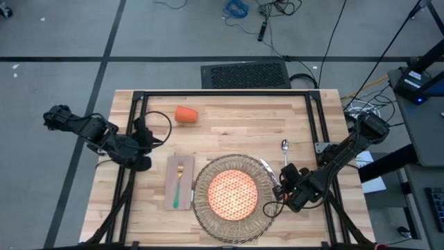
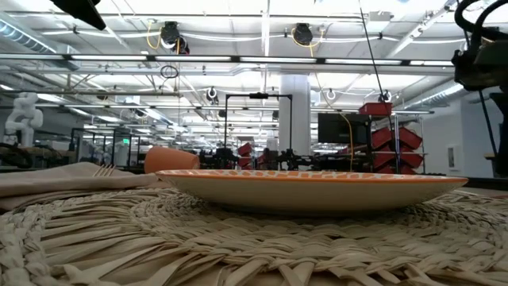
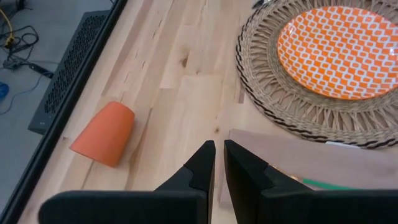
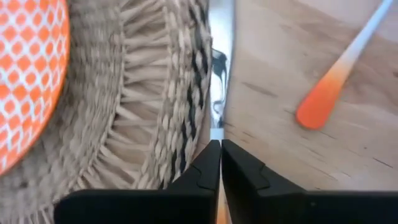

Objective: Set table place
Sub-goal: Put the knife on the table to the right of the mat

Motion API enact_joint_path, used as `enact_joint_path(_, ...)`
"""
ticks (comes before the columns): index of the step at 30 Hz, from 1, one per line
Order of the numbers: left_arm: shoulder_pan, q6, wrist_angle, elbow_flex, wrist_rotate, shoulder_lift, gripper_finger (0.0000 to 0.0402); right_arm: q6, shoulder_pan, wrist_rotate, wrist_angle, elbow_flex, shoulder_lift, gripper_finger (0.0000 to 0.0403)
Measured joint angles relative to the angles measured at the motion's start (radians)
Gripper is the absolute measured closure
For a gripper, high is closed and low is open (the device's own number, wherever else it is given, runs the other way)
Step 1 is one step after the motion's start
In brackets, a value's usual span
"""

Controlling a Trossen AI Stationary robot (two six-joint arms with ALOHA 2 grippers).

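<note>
At the near edge of the table point(image 1: 229, 125) lies the round woven placemat point(image 1: 232, 222), and the orange patterned plate point(image 1: 232, 192) sits in its middle. Just left of the placemat is the beige napkin point(image 1: 172, 184), with the green-handled fork point(image 1: 178, 186) lying on it.

On the right side of the placemat, the right gripper point(image 4: 220, 155) is low over the table with its fingers pressed together just above the knife point(image 4: 221, 74), whose shiny blade lies along the rim of the placemat. The spoon point(image 1: 284, 154) lies on the wood just beside, a little farther back, with its orange handle point(image 4: 323, 93) near the gripper.

The left gripper point(image 3: 219, 158) is at the left side of the table, beside the napkin; its fingers stand nearly closed, with only a narrow gap, and hold nothing.

Farther back, the orange cup point(image 1: 186, 114) lies on its side on the bare wood, well apart from the placemat.
</note>
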Motion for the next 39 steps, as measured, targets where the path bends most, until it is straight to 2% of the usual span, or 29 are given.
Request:
enact_joint_path(4, 0.000, -0.007, 0.000, 0.000, 0.000, 0.001, 0.0379, -0.093, 0.000, -0.077, 0.048, 0.000, 0.007, 0.0388)
enact_joint_path(12, 0.000, -0.007, 0.009, 0.000, 0.000, 0.008, 0.0379, -0.128, -0.019, -0.183, 0.030, 0.001, 0.008, 0.0298)
enact_joint_path(17, 0.000, -0.004, 0.018, 0.000, 0.000, 0.015, 0.0379, -0.170, -0.068, -0.234, 0.031, 0.002, 0.008, 0.0270)
enact_joint_path(22, 0.000, -0.003, 0.018, 0.000, 0.001, 0.022, 0.0379, -0.198, -0.126, -0.296, 0.025, 0.003, 0.022, 0.0273)
enact_joint_path(30, 0.000, 0.003, 0.016, 0.000, 0.005, 0.025, 0.0379, -0.271, -0.214, -0.419, 0.060, 0.012, 0.129, 0.0287)
enact_joint_path(39, 0.000, 0.027, 0.018, 0.000, 0.008, 0.025, 0.0379, -0.219, -0.233, -0.435, 0.033, 0.034, 0.147, 0.0325)
